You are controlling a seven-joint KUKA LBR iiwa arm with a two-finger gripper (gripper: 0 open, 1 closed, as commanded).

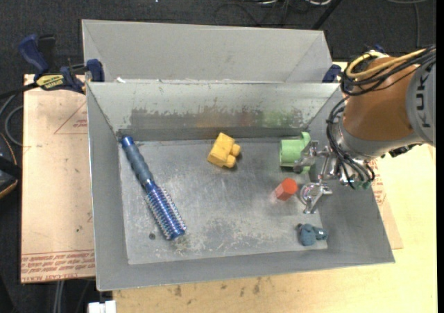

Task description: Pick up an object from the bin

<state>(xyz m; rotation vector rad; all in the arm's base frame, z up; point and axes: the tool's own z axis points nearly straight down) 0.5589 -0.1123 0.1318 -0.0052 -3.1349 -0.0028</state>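
Red block [284, 189] in bin [229, 225] beside tool [311, 200]

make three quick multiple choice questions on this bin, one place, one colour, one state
1. Where in the bin is the tool? A left side; B right side, by the small red thing; C middle.
2. What colour is the block near the back wall? A purple; B white; C yellow.
3. How is the blue hairbrush placed? A flat on the floor; B standing upright; C hanging over the rim.
Answers: 1 B, it hangs beside the red thing at right; 2 C, plainly yellow; 3 A, its whole length rests on the floor.
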